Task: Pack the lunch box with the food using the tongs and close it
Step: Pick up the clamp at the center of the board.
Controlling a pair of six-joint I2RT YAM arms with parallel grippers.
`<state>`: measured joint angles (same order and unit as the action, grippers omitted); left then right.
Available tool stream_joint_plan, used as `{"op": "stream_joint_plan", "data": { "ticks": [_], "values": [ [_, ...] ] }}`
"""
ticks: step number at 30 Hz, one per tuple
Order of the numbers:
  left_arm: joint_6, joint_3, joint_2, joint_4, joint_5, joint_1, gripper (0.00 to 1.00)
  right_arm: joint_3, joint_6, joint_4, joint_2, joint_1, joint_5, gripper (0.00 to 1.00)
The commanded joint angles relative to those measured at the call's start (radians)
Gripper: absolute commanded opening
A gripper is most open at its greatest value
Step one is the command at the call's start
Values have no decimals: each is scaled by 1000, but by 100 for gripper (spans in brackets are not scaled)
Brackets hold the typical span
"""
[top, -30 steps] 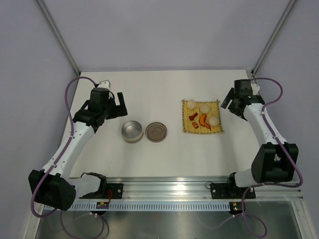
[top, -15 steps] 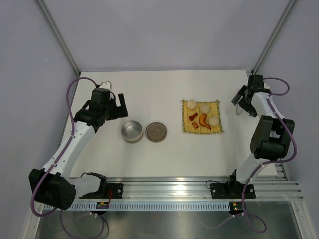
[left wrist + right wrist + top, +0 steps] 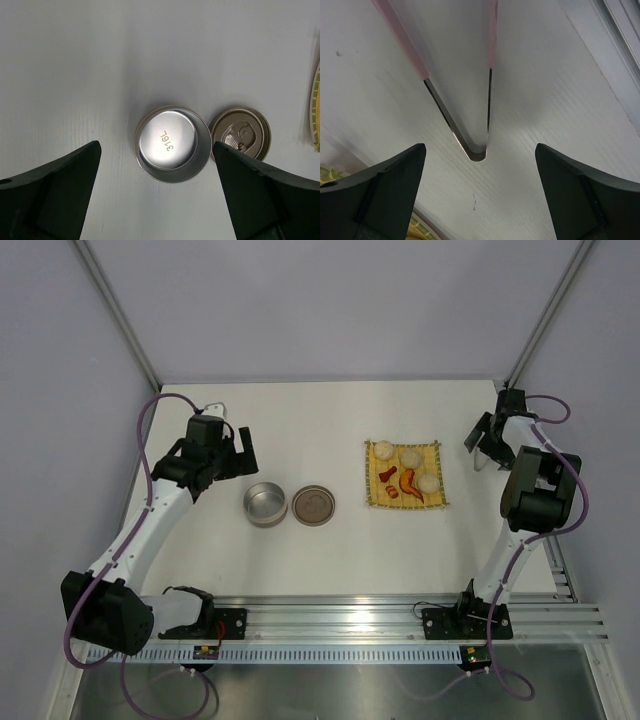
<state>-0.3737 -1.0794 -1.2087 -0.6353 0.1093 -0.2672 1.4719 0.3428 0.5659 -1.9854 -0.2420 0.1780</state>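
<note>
The lunch box (image 3: 265,504) is an open, empty silver tin; its lid (image 3: 313,506) lies flat right beside it. My left gripper (image 3: 238,452) hangs open just behind and left of the tin (image 3: 172,145), with the lid (image 3: 240,132) off to the right. The food (image 3: 408,472), three cream balls, a red-brown chunk and orange pieces, rests on a yellow mat (image 3: 372,500). The tongs (image 3: 477,153), metal with pink handles, lie on the table at the far right. My right gripper (image 3: 479,146) hovers open over their bent end, a finger on each side.
The table's right edge and an aluminium rail (image 3: 620,30) run close by the tongs. A corner of the mat (image 3: 420,227) shows under my right gripper. The right arm's elbow (image 3: 540,490) is folded out over the table's right edge.
The right arm has folded back and carried its gripper rightward from the mat's corner to above the tongs. The left arm has hardly moved. Both grippers stay open.
</note>
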Motion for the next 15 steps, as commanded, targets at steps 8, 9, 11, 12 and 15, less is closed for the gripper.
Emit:
{"op": "stream_joint_plan", "data": {
  "ticks": [8, 9, 11, 12, 15],
  "values": [
    [4, -36, -11, 17, 20, -6, 99, 188, -99, -29, -127, -23, -57, 99],
    [4, -37, -12, 17, 20, -6, 99, 208, -102, -23, -134, -23, -61, 99],
    [4, -39, -17, 17, 18, -7, 99, 232, -108, -15, -159, -23, -63, 99],
    [4, -40, -17, 16, 17, -6, 99, 235, -108, -15, -165, -23, -63, 99],
    [4, -42, -15, 14, 18, -7, 99, 246, -107, -15, -184, -22, -63, 100]
  ]
}}
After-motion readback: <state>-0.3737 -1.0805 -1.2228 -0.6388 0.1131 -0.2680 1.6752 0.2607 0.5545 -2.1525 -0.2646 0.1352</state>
